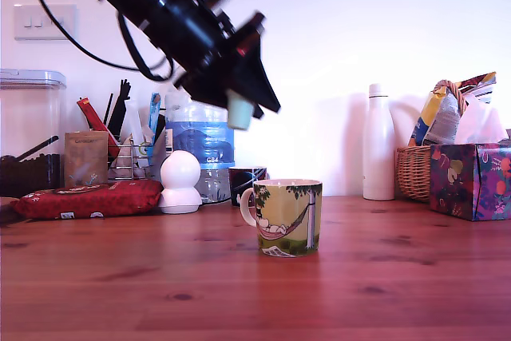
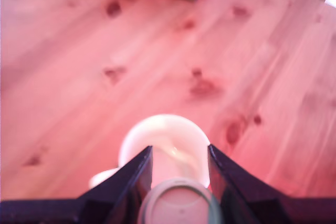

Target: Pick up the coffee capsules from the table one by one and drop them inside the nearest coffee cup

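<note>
The gripper [image 1: 242, 109] hangs in the air above the table [image 1: 383, 277], tilted down toward the exterior view's right, with its dark jaws clamped on the capsule [image 1: 239, 109]. The pale capsule sits between the two fingers near their tips, its lower end poking out below them. In the wrist view the capsule [image 2: 178, 203] fills the gap between the two dark fingers [image 2: 128, 182], each side pressed against a finger, and its round end faces the camera.

The cup [image 1: 289, 217] stands upright on the table below the gripper and a little toward the exterior view's right, well apart from the capsule in height. Its white handle points to the exterior view's left. In the wrist view the cup's white rim [image 2: 163, 124] shows just beyond the capsule, with the open mouth lying between the finger tips.

Far back on the table, a small dark cup [image 1: 246, 184] stands behind the mug, a white bottle [image 1: 378, 143] stands to the exterior view's right, and a red packet [image 1: 88, 198] lies to the left.
</note>
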`<state>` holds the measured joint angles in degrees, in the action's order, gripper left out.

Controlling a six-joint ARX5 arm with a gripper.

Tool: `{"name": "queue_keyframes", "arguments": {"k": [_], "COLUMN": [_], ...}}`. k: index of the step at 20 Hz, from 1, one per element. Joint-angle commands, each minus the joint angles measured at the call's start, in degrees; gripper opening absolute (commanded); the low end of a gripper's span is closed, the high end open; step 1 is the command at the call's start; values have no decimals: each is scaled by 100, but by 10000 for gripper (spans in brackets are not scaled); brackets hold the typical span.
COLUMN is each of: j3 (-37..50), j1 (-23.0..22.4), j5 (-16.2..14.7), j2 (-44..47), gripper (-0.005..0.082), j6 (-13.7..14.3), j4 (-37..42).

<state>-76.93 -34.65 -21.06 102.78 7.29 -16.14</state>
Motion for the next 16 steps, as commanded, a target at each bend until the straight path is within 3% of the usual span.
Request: {"name": "queue_keyframes", "arguments": {"k": [1, 6, 16], "j3": [-356, -1147, -1300], "j1": [-133, -354, -446], "j5": [-2, 160, 212], "j2": [297, 925, 1220], "gripper": [201, 201, 201], "j6": [74, 269, 367], "j4": [-221, -793, -592]}}
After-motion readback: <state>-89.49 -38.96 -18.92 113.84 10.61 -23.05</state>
